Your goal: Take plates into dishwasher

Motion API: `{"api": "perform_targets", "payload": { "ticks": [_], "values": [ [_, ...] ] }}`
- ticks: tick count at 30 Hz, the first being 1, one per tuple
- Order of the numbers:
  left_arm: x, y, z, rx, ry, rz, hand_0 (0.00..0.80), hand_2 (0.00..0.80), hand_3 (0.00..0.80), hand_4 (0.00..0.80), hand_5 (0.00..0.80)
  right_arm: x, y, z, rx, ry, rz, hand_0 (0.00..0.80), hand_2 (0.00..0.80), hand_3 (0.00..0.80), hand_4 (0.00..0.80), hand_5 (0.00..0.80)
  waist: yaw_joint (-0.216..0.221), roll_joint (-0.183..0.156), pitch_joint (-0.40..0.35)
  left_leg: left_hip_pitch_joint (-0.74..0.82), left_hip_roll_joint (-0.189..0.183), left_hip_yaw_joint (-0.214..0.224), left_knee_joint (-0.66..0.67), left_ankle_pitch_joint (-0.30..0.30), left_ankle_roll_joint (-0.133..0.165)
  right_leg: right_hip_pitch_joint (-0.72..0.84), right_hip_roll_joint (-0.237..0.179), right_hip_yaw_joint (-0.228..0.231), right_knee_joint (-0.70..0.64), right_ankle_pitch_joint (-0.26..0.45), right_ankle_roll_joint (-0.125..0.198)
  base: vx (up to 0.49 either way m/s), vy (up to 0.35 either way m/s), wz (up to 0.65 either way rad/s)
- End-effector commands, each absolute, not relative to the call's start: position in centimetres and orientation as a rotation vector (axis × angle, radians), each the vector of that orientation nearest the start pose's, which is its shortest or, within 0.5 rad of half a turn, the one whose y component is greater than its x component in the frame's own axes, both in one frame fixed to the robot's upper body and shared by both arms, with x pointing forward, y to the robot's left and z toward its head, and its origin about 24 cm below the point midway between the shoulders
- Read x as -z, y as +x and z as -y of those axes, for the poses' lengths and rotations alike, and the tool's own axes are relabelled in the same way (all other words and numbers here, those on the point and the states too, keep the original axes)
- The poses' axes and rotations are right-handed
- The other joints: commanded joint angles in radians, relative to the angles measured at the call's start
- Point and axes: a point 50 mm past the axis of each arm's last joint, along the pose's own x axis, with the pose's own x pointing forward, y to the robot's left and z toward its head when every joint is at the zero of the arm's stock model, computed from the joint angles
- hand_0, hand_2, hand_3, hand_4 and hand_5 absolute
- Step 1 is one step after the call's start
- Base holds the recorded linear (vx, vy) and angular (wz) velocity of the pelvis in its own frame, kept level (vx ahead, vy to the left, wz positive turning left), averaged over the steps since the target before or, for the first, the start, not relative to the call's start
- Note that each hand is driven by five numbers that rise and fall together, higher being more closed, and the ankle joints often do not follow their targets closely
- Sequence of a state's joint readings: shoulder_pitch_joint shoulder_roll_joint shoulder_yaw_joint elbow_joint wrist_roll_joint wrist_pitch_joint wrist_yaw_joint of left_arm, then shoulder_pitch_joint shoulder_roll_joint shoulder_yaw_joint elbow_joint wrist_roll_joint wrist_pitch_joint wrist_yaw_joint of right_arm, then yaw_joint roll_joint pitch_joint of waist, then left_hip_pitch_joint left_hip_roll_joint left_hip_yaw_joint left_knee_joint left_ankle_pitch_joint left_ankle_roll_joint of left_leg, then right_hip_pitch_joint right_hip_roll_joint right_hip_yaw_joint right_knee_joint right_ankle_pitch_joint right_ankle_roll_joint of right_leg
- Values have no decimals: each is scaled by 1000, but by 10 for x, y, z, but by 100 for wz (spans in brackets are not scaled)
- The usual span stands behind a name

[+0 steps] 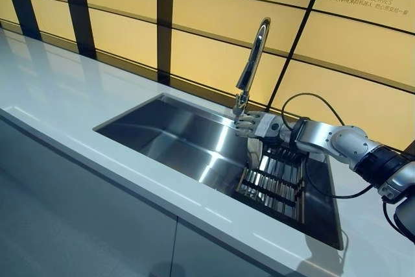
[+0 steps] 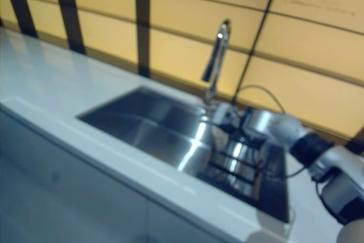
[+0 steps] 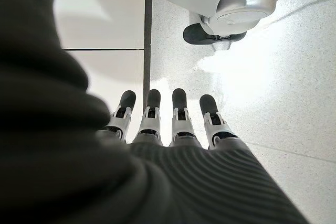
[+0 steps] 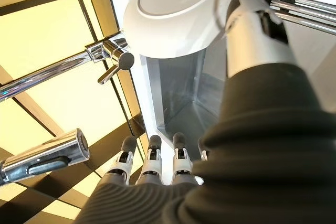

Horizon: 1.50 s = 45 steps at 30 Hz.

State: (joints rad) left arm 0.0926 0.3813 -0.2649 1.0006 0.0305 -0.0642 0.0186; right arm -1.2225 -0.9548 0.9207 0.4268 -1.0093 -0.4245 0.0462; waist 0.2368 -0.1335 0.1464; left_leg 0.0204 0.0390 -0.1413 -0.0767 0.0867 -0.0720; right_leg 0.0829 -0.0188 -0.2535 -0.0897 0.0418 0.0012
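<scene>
A white plate (image 4: 178, 11) stands on edge by the dark dish rack (image 1: 275, 186) at the right end of the steel sink (image 1: 162, 134). My right hand (image 1: 249, 123) hovers over the rack, just below the faucet's base. In the right wrist view its thumb (image 4: 252, 35) lies against the plate's rim, while its fingers (image 4: 152, 156) stay straight and point at the sink's back corner, apart from the plate. My left hand (image 3: 178, 124) hangs low over the floor with straight fingers and holds nothing. It shows in neither eye view.
A tall chrome faucet (image 1: 253, 63) rises behind the sink, close above my right hand. The white counter (image 1: 65, 89) runs left and along the front edge. Yellow wall panels with dark strips back the counter, and grey cabinet fronts (image 1: 78, 212) lie below.
</scene>
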Motion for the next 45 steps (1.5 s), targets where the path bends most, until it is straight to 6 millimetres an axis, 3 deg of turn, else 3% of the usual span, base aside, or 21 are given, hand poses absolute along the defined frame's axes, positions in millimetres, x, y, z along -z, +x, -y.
{"api": "perform_targets", "payload": {
  "ticks": [1, 25, 45],
  "values": [
    [137, 112, -259, 146, 574, -1020, 0, 0, 0, 0, 0, -278, 371, 162, -336, -2460, 667, 0, 0, 0, 0, 0, 34, -19, -11, -24, 30, 0, 7, -18, -16, 41, 5, -25, 2, -54, 38, 0, 0, 0],
    [133, 118, -266, 140, 596, -998, 0, 0, 0, 0, 0, -277, 376, 156, -314, -2455, 655, 0, 0, 0, 0, 0, 49, -17, 22, -48, 32, -18, 18, -17, -17, 25, 12, -27, 2, -48, 32, 7, -22, 1],
    [125, 125, -280, 121, 640, -989, 0, 0, 0, 0, 0, -284, 372, 141, -352, -2480, 677, 0, 0, 0, 0, 0, 72, -86, 45, -53, 42, -31, 35, -31, -8, 25, 35, -23, 8, -44, 29, 25, -27, 1]
  ]
}}
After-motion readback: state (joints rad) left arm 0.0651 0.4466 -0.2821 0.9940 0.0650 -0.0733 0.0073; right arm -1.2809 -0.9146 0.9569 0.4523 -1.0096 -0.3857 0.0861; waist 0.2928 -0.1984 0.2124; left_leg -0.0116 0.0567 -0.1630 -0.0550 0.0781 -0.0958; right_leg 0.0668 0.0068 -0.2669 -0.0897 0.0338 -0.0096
